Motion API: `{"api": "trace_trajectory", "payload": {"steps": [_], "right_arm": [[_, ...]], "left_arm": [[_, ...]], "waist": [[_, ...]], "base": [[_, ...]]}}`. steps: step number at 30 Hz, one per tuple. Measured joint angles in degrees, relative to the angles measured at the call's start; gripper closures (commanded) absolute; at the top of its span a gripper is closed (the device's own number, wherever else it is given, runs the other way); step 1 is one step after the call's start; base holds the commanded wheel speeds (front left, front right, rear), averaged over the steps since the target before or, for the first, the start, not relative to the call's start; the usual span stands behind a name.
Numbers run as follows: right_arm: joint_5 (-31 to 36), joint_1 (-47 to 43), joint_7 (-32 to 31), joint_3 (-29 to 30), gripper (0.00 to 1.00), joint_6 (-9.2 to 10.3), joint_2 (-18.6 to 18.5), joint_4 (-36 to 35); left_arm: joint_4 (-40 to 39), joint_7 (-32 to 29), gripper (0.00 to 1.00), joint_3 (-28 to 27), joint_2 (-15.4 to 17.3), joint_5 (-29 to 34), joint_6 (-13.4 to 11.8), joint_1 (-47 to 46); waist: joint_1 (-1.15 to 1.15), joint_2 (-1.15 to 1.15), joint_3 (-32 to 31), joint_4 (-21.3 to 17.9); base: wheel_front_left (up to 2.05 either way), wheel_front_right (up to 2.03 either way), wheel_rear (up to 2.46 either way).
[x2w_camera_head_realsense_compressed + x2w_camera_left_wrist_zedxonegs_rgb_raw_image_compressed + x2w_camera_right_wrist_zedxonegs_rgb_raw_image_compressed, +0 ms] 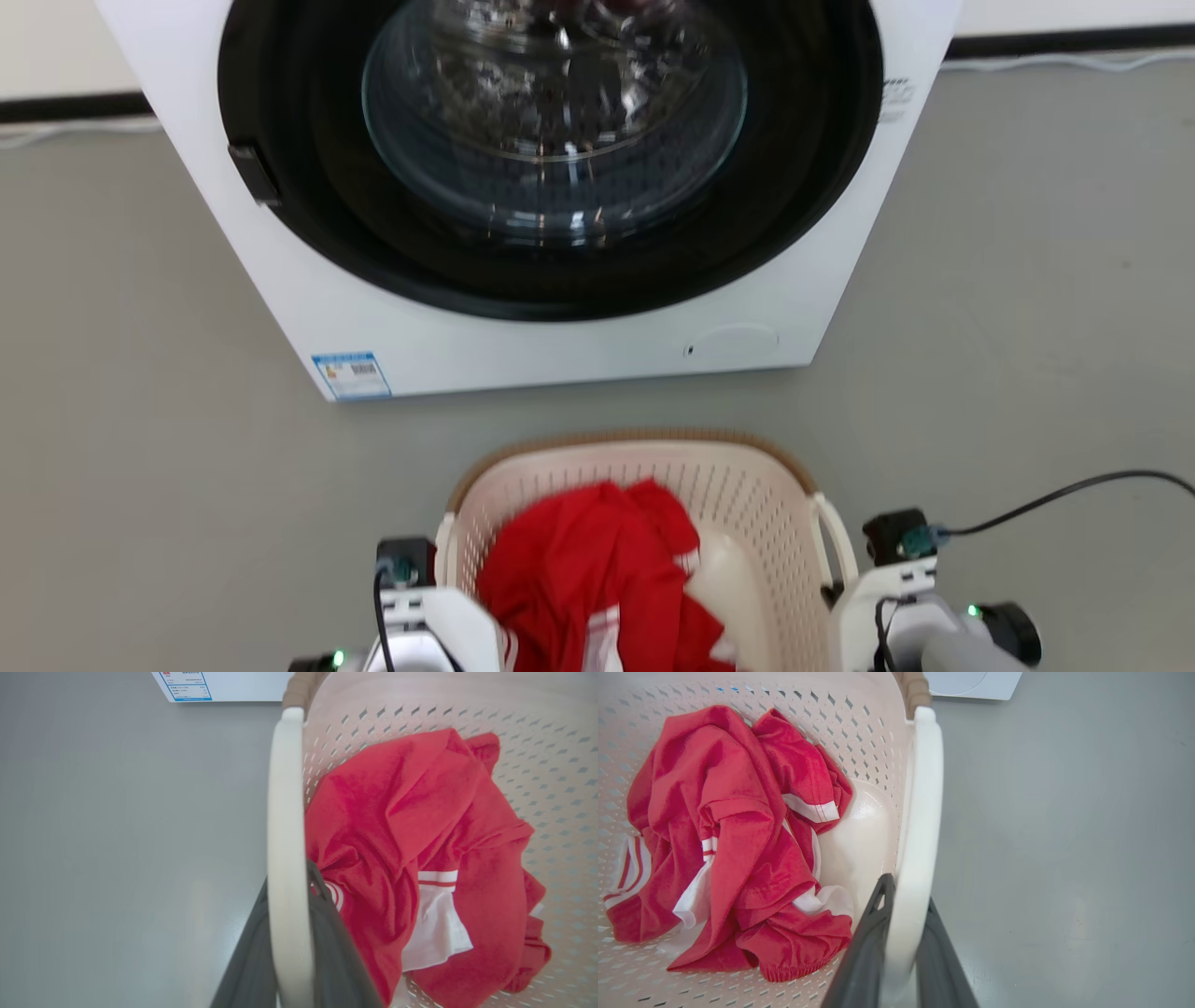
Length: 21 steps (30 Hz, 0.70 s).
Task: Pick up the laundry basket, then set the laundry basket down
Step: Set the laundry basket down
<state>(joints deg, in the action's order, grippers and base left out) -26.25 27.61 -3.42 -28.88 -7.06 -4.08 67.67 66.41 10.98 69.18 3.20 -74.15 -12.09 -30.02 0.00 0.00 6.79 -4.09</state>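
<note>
now my left tool is clamped on the left loop handle of the laundry basket, which holds a red garment and lies between my two tools, near the white washing machine. my right tool pinches the right loop handle.

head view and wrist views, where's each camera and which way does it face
Head view: on the head, facing forward and down at the washing machine and laundry basket; left wrist and right wrist below.
Left wrist view: along the left gripper, clamped on the left handle.
Right wrist view: along the right gripper, clamped on the right handle.
Both wrist views share the red garment.
</note>
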Motion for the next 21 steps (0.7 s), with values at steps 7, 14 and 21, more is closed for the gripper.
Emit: {"api": "trace_trajectory", "payload": {"steps": [7,14,21], "right_arm": [[1.02,4.71,3.54,1.47,1.0,0.0,-0.18,-0.01],[2.92,10.24,7.16,2.98,1.0,0.0,-0.16,0.42],[6.33,15.6,10.83,5.41,1.0,0.0,-0.14,2.25]], "left_arm": [[0.25,1.62,1.0,-0.03,0.09,0.04,0.01,-5.12],[1.52,2.83,1.0,-0.67,0.0,0.87,0.35,-11.02],[1.86,3.21,1.0,-3.57,-0.26,3.91,0.52,-17.21]], "waist": [[0.0,0.0,5.45,0.78],[0.0,0.0,12.48,1.56],[0.0,0.0,19.85,2.35]], "base": [[0.0,0.0,0.0],[0.0,0.0,0.0],[0.0,0.0,0.0]]}}
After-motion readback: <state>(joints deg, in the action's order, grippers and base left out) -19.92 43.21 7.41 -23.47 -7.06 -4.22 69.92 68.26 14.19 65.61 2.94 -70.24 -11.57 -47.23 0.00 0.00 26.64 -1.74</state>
